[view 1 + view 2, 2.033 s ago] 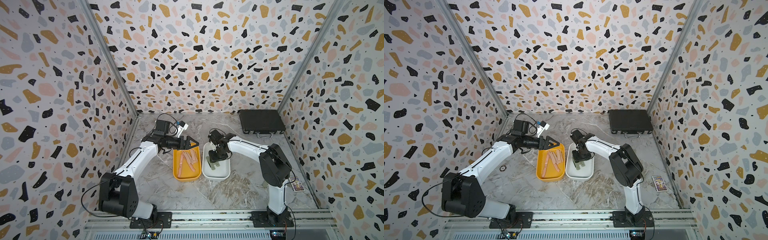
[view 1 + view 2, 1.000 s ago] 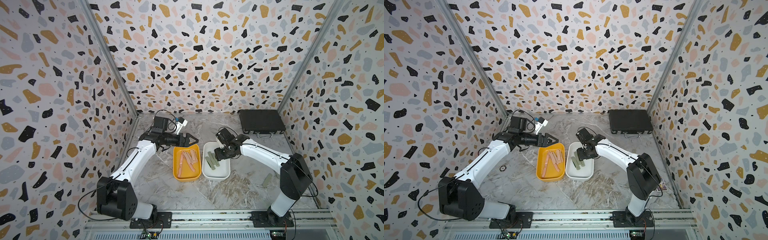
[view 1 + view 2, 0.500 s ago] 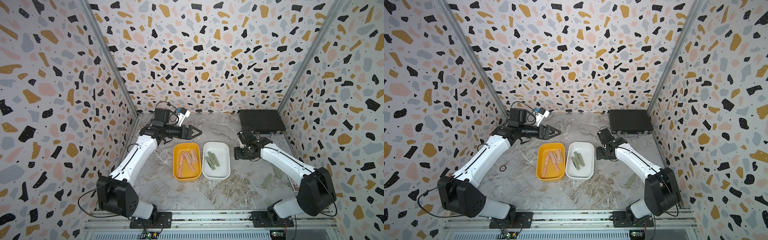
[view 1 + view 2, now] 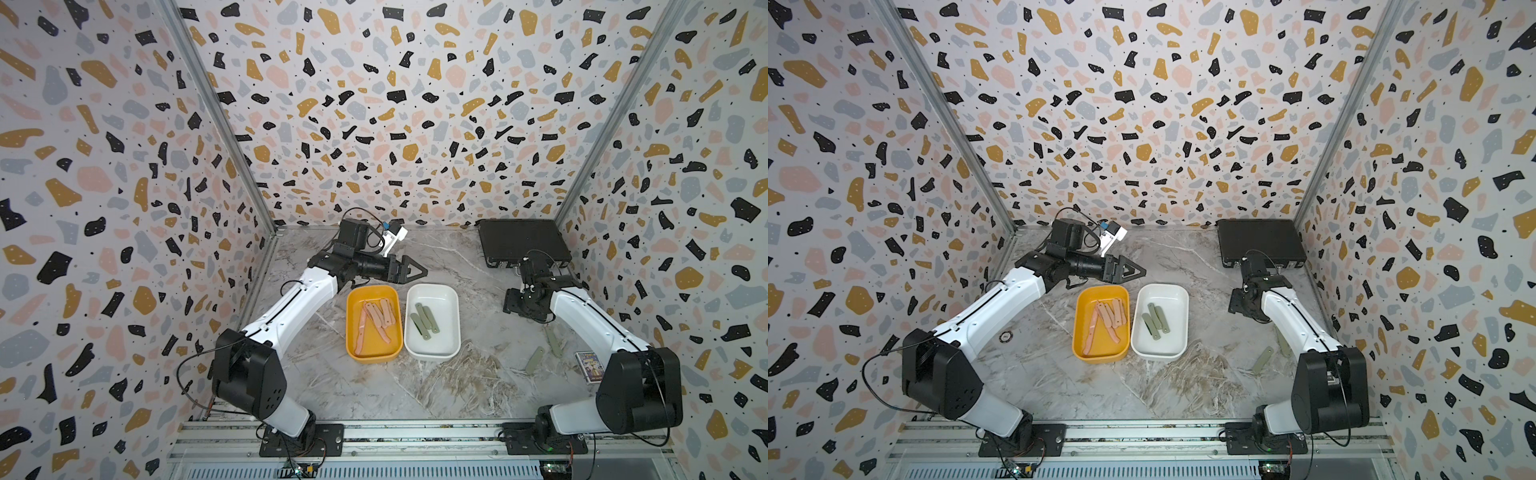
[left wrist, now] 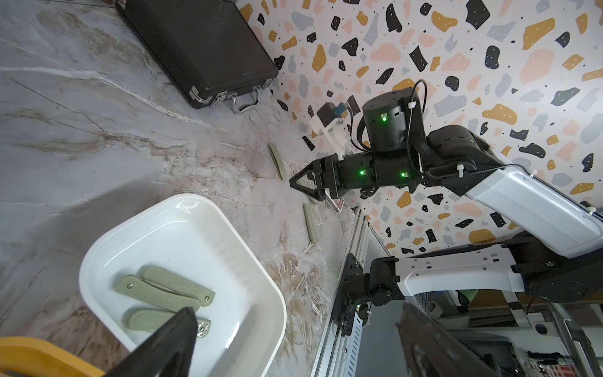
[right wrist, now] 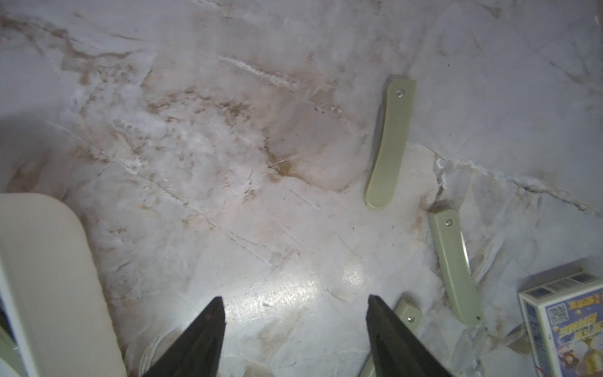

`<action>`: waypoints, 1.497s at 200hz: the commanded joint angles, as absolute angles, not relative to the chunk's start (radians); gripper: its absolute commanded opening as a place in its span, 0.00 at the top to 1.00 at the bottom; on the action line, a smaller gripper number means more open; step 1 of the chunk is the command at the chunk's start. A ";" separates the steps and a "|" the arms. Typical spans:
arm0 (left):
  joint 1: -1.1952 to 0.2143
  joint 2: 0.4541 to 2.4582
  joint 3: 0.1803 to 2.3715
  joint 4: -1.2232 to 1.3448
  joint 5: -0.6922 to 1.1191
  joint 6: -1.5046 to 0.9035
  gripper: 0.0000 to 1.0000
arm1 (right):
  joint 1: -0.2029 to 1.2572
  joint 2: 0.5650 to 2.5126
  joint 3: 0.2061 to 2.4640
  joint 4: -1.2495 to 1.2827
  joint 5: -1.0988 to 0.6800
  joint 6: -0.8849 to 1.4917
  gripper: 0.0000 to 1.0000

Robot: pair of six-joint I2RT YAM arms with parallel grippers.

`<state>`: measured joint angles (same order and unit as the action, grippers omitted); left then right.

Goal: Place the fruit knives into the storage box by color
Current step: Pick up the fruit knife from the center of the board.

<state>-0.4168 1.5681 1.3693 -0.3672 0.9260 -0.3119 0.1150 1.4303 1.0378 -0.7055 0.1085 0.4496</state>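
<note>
Both top views show a rounded yellow plastic tub (image 4: 374, 357) and a rounded white plastic tub (image 4: 440, 297) close side by side in the middle of the marble-patterned surface (image 4: 374, 395). Pale pink fruit knives (image 4: 376, 320) lie overlapping in the yellow tub, and three sage green fruit knives (image 4: 424, 321) lie in the white one. Two loose green knives (image 4: 534, 360) lie on the surface beside the right arm, well apart from the tubs and near a small printed card box (image 4: 588, 365). A black hard case (image 4: 521, 241) sits in the far right corner. The left tool (image 4: 422, 272) hangs just beyond the far rims of the tubs. The right tool (image 4: 514, 306) hangs between the white tub and the case.

Only the wrist views show a third loose green knife (image 6: 408, 315), beyond the other two. The right wrist view also shows that tool's jaws well apart, with only bare surface between them. The left wrist view shows the left tool's jaws spread wide with nothing held. It also shows the rivets on the knives in the white tub and the case's metal latches and handle. The pink knives show only in the top views.
</note>
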 commanded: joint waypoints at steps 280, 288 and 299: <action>-0.456 1.571 1.307 -0.279 0.913 -0.325 0.04 | -0.143 1.807 1.120 -0.601 -0.039 0.382 0.65; -0.453 1.569 1.307 -0.280 0.914 -0.325 0.03 | -0.143 1.804 1.119 -0.601 -0.044 0.383 0.67; -0.450 1.568 1.308 -0.282 0.915 -0.326 0.03 | -0.142 1.800 1.115 -0.598 -0.054 0.385 0.69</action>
<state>-0.4603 1.5974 1.3148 -0.3050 0.9100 -0.3340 -0.1413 1.7977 1.1137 -0.5747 -0.0162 0.3916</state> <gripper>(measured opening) 0.965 0.325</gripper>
